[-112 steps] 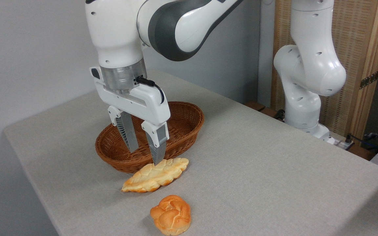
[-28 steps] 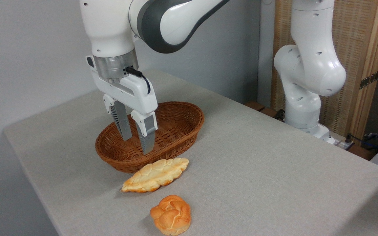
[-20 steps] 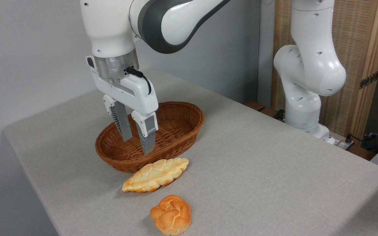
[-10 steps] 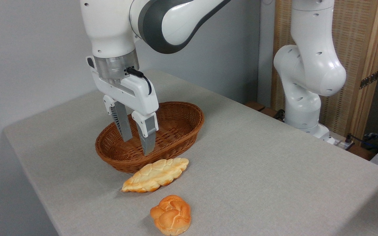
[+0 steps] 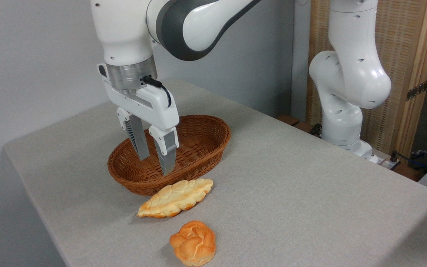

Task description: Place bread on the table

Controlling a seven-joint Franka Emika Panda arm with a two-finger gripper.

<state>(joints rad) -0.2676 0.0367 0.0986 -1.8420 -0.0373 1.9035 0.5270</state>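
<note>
Hanging over the basket [image 5: 198, 148], the pincer [image 5: 155, 165] gapes wide, holding nothing. The bun [image 5: 193, 243] lies on the counter [image 5: 310, 193] near its front edge, beyond the loaf [image 5: 175, 198] from the basket; right of the basket, bare cloth.

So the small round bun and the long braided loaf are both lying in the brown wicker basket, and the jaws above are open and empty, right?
Not quite: the camera view shows the small round bun and long braided loaf lying on the grey table, outside the brown wicker basket. The jaws are open and empty.
</note>
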